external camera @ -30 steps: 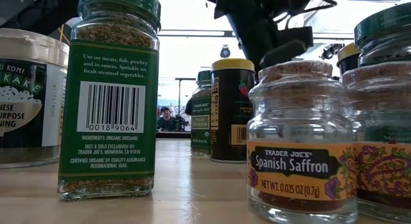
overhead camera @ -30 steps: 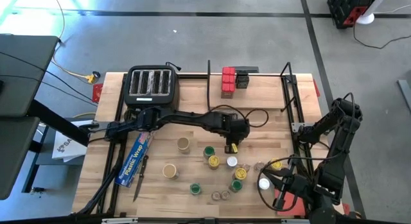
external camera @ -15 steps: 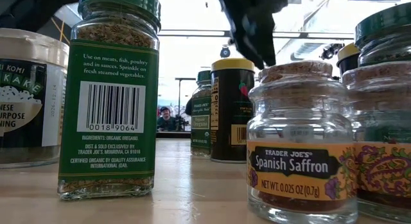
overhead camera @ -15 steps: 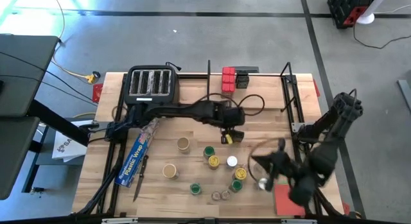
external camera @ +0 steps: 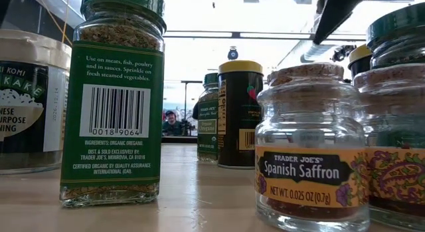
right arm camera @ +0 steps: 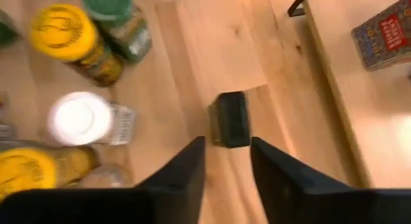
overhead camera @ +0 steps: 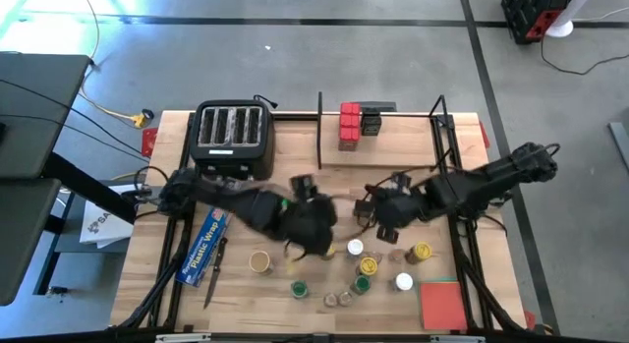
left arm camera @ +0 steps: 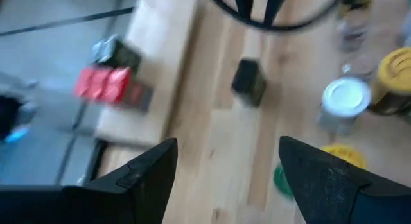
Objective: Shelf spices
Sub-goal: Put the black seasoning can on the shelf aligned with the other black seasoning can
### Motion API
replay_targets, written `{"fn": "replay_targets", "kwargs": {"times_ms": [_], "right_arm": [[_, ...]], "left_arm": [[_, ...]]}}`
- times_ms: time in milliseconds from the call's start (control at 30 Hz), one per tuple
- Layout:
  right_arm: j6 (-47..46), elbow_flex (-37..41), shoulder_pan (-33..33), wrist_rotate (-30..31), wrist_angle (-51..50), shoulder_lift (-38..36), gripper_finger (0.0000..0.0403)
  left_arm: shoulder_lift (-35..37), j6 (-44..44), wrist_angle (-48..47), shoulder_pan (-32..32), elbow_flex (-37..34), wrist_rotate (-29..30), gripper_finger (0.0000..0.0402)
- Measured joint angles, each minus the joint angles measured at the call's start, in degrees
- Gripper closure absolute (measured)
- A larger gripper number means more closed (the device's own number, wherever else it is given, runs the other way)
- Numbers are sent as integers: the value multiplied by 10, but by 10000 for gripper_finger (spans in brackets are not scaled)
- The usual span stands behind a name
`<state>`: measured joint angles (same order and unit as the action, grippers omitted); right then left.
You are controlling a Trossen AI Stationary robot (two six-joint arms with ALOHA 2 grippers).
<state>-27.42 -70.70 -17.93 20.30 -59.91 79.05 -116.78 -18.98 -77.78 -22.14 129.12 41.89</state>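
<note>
Although a few red tins and a black box already stand on the shelf near its far edge, most of the spices are still down on the counter, so by my judgement the task is in its early part. A cluster of round jars sits near the counter's front: a yellow-lidded jar, a white-lidded jar, green-lidded ones, a tan-lidded jar and tiny clear jars.

One small black box lies on the bare wood just in front of the shelf's edge. The right hand hovers over it with its fingers a little apart, to either side of the box's near end, and grips nothing. The left hand is over the middle of the counter above the jars, fingers spread wide and empty; the same black box shows ahead of it.

Left to do, as far as I can judge: that box and every jar in the cluster.
</note>
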Motion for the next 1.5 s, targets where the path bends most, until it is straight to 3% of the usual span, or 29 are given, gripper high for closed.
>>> {"fn": "replay_targets", "kwargs": {"times_ms": [133,267,433,633,1200,1333,1500], "right_arm": [[73,21,54,-36,33,0,220],[161,68,95,-88,108,5,179],[184,113,125,-96,159,4,167],[185,156,128,-103,209,15,166],[201,159,138,-117,239,95,175],[200,159,138,-118,227,95,212],[209,155,138,-118,220,94,288]], "left_arm": [[-2,-149,-82,-60,-1,56,133],[-4,-272,-106,-119,-28,109,133],[-4,-402,-111,-163,-84,153,133],[-4,-509,-111,-178,-142,149,133],[-5,-525,-109,-172,-164,135,133],[-5,-524,-111,-172,-163,139,133],[-5,-519,-111,-171,-163,140,133]]}}
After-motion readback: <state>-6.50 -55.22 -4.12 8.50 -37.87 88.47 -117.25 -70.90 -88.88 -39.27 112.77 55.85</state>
